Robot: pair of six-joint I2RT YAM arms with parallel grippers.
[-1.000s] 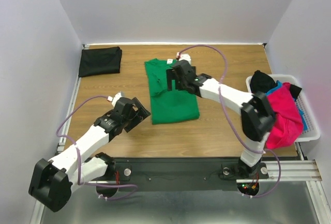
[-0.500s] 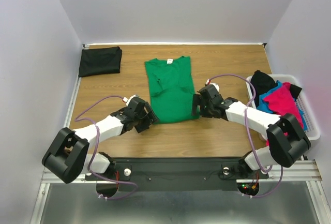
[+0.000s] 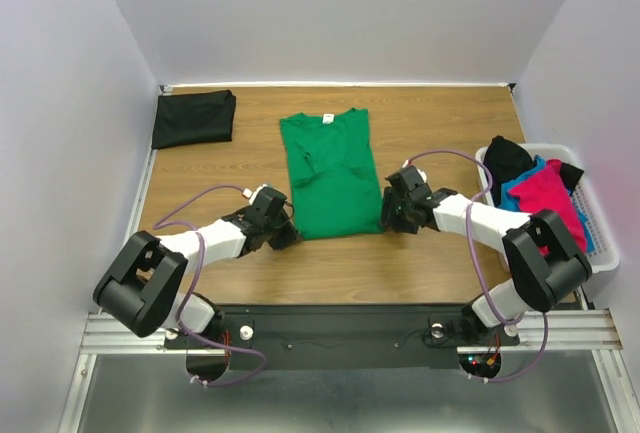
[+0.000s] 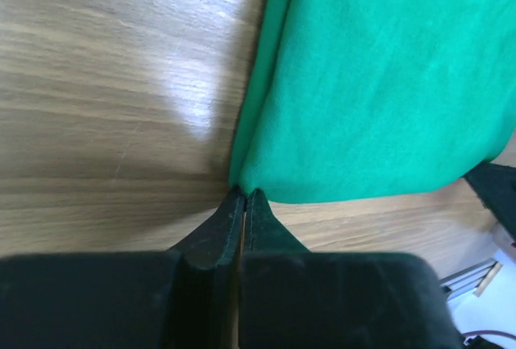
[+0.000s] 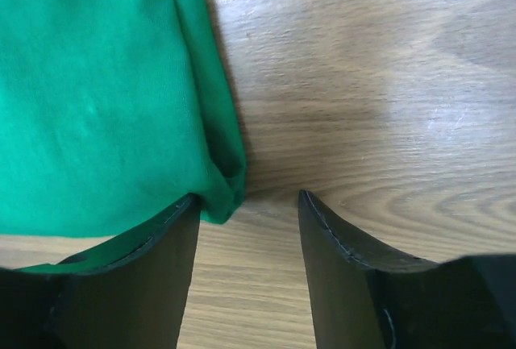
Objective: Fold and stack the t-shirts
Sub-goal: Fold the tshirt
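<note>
Both near hem corners of the green t-shirt [image 3: 330,178], flat on the table [image 3: 450,133] with its long axis running away from the arms, have fingers at them: left gripper [image 4: 243,196] pinched shut at the left corner, catch unclear, right gripper [image 5: 248,200] part-open astride the right corner.

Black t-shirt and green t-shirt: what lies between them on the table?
Nothing. In the top view, only bare wooden table separates the folded black t-shirt from the green t-shirt.
</note>
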